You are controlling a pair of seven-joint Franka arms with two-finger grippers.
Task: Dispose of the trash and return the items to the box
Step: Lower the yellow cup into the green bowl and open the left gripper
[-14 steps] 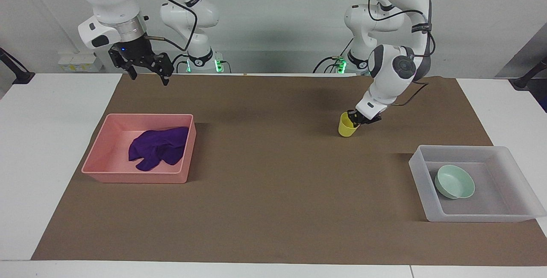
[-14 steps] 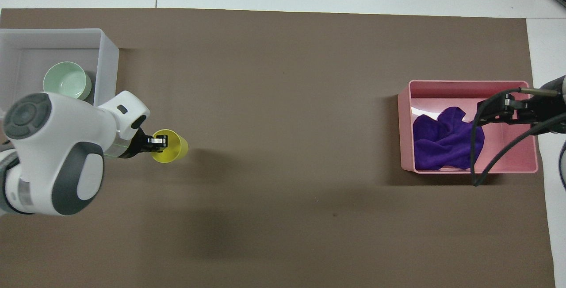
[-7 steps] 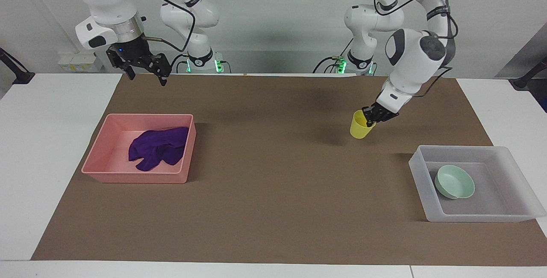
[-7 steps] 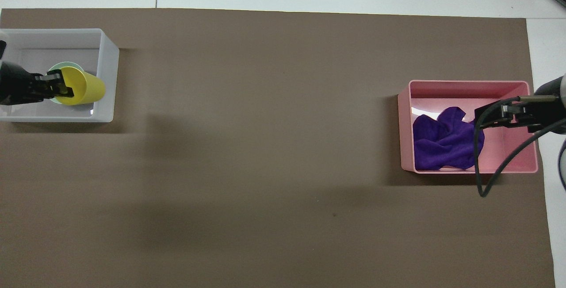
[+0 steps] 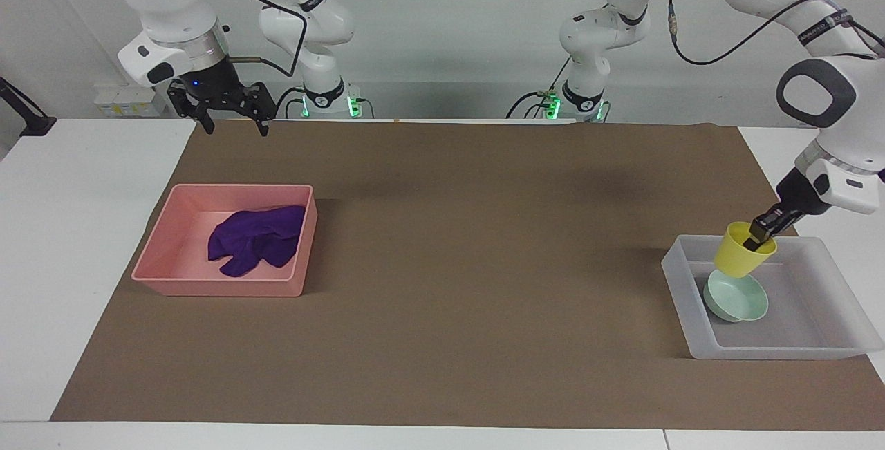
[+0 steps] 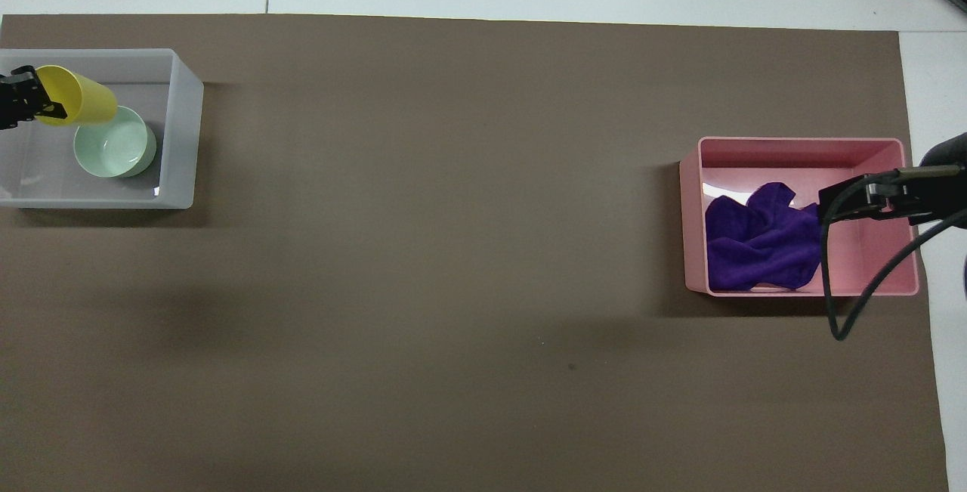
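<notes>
Purple rag (image 5: 256, 247) in pink tray (image 5: 160, 257), bowl (image 5: 738, 302) in box (image 5: 827, 336), left pincer (image 5: 760, 232) clamping yellow cup (image 5: 740, 254).

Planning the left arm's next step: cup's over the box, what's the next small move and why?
Probably lower and release. The left gripper holds the cup tilted, in the air over the box, beside the bowl. Aim for bare floor. The right gripper waits, open.

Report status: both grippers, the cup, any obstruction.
Left gripper shut on small yellow plastic cup, over translucent whitish tray. Right gripper open, waiting, raised. Mint-green round bowl sits in tray under cup.
</notes>
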